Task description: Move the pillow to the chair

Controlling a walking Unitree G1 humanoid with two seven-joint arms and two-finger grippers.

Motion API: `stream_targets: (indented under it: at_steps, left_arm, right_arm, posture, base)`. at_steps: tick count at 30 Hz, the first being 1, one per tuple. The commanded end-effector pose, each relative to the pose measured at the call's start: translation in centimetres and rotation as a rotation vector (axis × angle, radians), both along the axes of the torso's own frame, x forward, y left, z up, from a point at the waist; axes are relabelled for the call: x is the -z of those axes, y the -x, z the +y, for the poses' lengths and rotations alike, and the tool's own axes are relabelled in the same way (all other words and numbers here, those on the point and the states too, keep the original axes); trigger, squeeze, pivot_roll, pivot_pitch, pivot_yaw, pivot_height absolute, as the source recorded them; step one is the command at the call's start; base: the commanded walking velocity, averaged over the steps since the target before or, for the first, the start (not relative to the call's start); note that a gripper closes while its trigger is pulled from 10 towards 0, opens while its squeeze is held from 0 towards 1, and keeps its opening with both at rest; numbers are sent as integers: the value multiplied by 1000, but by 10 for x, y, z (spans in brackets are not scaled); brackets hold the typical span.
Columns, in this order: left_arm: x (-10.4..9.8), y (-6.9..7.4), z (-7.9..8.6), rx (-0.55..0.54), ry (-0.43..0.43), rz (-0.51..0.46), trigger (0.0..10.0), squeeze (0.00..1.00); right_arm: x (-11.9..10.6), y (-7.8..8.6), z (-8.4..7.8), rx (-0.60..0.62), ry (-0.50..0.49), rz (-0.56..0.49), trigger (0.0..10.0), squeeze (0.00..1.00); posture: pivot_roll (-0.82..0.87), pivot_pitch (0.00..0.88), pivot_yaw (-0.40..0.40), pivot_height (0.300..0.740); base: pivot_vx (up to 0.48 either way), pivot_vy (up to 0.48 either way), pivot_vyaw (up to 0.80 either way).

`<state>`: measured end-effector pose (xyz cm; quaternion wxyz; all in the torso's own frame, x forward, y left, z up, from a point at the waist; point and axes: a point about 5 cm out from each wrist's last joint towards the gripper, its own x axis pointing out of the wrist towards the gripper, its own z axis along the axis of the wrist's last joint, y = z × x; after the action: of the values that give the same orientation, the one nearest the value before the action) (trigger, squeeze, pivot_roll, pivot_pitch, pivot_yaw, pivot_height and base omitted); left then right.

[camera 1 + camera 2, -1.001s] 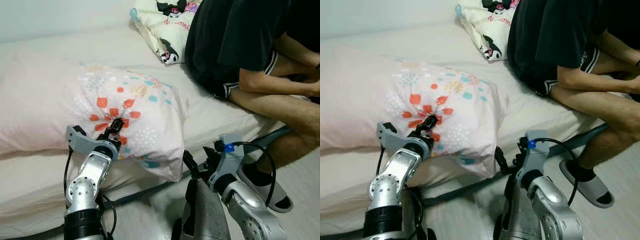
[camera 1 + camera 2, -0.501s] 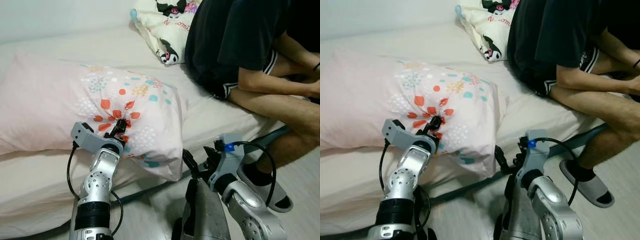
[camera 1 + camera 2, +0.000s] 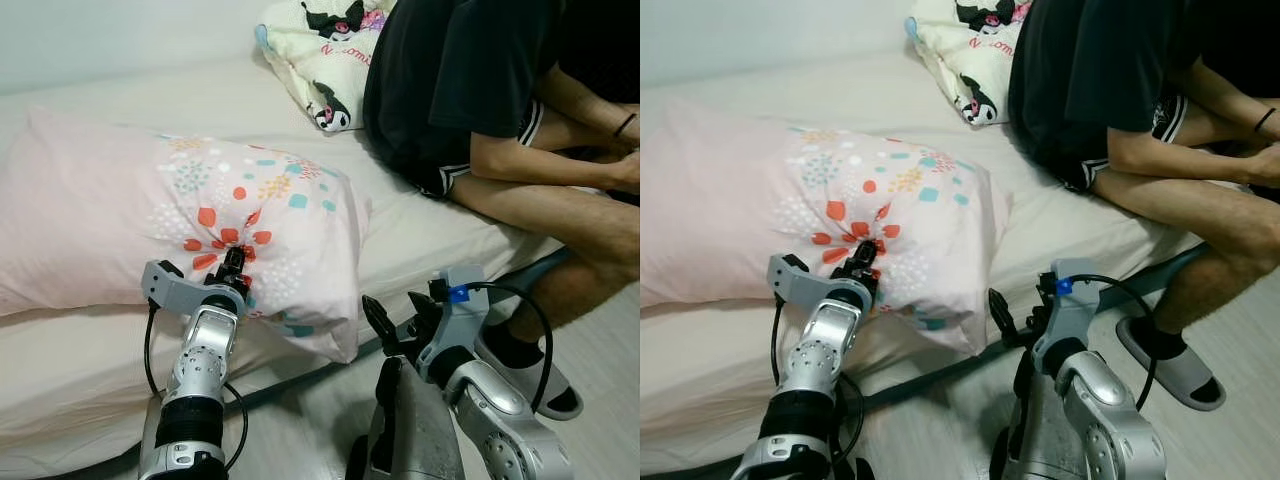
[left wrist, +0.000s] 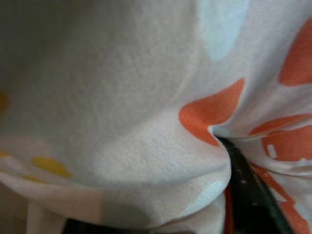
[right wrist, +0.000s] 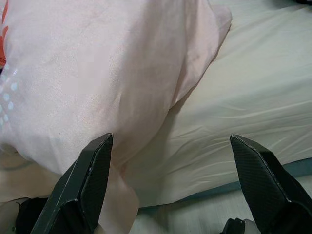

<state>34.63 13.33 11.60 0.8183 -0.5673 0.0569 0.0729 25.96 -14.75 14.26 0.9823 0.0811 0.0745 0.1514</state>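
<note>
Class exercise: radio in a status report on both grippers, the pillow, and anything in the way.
Left gripper pinching the pale pink flower-print pillow, on the bed. Right gripper open by its corner. Seated person close alongside.

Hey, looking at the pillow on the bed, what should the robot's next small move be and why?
Probably bring the right claw, open just to the right of the pillow's lower corner, over onto that corner and close. The left claw already pinches the flowered cover, and the big pillow lies on the bed beside a seated person.
</note>
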Motion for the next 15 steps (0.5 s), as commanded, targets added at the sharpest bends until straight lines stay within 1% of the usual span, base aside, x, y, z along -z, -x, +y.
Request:
stream_targets:
  at_steps: [1,9,11,12,13,14,15]
  left_arm:
    - [-30,-15,-43,91,90,-74,0,0]
    - [-37,-19,-38,69,113,-119,0,0]
    - [-49,-21,-37,75,116,-173,0,0]
    - [-49,-21,-37,75,116,-173,0,0]
    - [-59,-21,-36,83,108,-216,0,0]
    - [-60,-22,-36,85,106,-223,0,0]
    - [-75,-21,-34,112,45,-297,0,0]
  right_arm:
    - [3,1,-1,8,9,15,10000,0]
    - [2,0,-1,7,7,12,10000,0]
    - [1,0,-1,7,7,4,10000,0]
    - [1,0,-1,7,7,4,10000,0]
    - [0,0,-1,6,2,-7,10000,0]
    - [0,0,-1,6,1,-9,10000,0]
    - [-1,1,-1,-1,-4,-18,10000,0]
  posture:
    - [-131,231,-13,355]
    - [-132,229,-13,355]
    - [-132,228,-13,355]
    - [-132,228,-13,355]
    - [-131,227,-13,355]
    - [-131,227,-13,355]
    - [-125,225,-12,360]
  base:
    - [0,0,0]
    - [0,0,0]
    - [0,0,0]
    - [0,0,0]
    - [0,0,0]
    - [0,0,0]
    - [0,0,0]
